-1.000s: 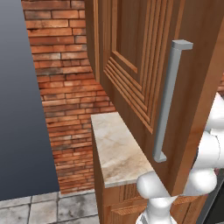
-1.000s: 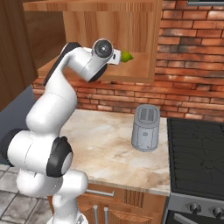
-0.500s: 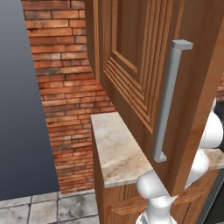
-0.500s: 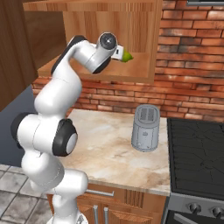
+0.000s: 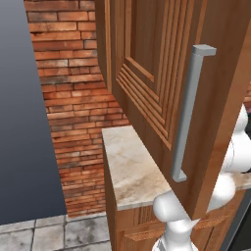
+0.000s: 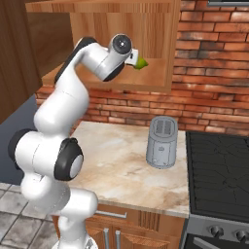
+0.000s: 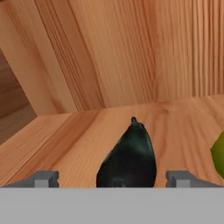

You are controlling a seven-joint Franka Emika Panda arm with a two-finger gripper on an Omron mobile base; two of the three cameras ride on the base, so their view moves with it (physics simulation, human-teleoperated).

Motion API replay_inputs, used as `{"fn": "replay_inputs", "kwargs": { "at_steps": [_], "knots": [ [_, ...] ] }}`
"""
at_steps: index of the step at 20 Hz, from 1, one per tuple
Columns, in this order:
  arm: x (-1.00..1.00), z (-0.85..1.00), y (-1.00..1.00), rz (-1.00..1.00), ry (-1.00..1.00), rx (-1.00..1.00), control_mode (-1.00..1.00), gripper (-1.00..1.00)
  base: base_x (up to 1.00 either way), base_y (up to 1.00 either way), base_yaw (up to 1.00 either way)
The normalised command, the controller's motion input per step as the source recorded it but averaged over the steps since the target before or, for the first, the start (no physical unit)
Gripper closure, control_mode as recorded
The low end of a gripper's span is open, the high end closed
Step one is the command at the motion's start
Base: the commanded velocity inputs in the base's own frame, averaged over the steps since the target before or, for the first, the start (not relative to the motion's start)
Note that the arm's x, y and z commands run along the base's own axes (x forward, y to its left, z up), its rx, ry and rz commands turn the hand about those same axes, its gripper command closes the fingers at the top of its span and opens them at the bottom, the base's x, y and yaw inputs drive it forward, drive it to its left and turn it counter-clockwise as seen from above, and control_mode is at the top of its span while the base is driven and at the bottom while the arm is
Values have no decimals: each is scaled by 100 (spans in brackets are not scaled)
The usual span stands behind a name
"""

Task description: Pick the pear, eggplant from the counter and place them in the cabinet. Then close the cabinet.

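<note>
A dark eggplant (image 7: 127, 155) lies on the wooden shelf (image 7: 65, 140) of the cabinet. It sits between the fingertips of my gripper (image 7: 113, 180), which is open with a gap on each side of it. The yellow-green pear (image 7: 218, 152) rests on the same shelf just to the right. In the right base view my hand (image 6: 127, 52) reaches into the open cabinet (image 6: 121, 80), with the pear (image 6: 141, 63) right beside it. The cabinet door (image 5: 162, 73) stands swung open, its grey bar handle (image 5: 188, 112) facing out over the counter (image 5: 130, 166).
A grey toaster (image 6: 162, 142) stands on the counter (image 6: 116, 165) below the cabinet. A black stove (image 6: 219, 165) adjoins on the right. A brick wall (image 6: 209, 73) runs behind. The open door hangs close to my arm's base (image 5: 174, 220).
My hand has shifted slightly up and to the right at the cabinet opening, and the elbow has risen. The pear has stayed in place.
</note>
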Motion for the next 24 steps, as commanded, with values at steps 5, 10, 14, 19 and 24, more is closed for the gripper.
{"fn": "replay_inputs", "kwargs": {
  "at_steps": [5, 10, 14, 19, 24],
  "knots": [
    [-100, 0, -14, 0, 0, 0, -100, -100, 0, 0, 0],
    [-100, 1, 0, 0, -1, -2, -100, -100, 0, 0, 0],
    [-100, 14, -3, 0, 0, 0, -100, -100, 0, 0, 0],
    [-100, 25, -19, 1, 0, 0, -100, -100, 0, 0, 0],
    [-100, 18, -11, 3, 0, -2, -100, -100, 0, 0, 0]
  ]
}}
